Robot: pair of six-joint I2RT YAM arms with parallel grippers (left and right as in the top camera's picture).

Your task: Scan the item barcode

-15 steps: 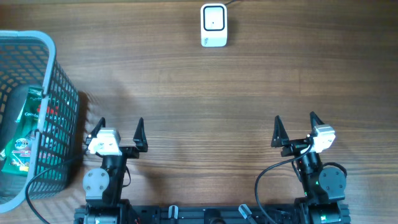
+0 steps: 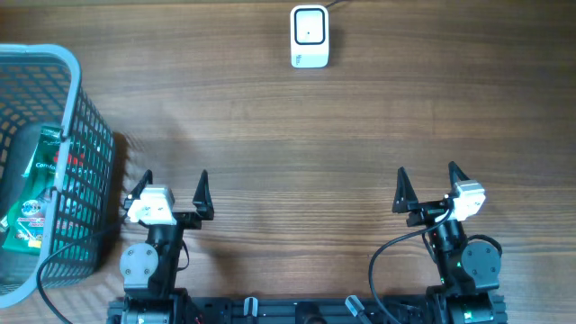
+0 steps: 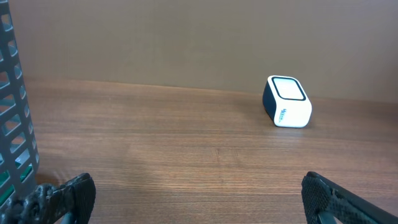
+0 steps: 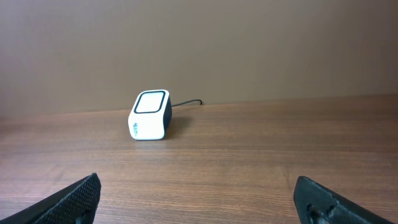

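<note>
A white barcode scanner with a dark window stands at the far middle of the wooden table; it also shows in the left wrist view as a white box and in the right wrist view. A green packaged item lies inside the grey basket at the left edge. My left gripper rests near the front edge, open, with nothing between its fingers. Over at the front right my right gripper is also open and empty, fingers wide apart.
The basket's mesh wall stands close on the left of my left gripper. A thin cable runs from the scanner toward the back. Bare wood lies between the grippers and the scanner.
</note>
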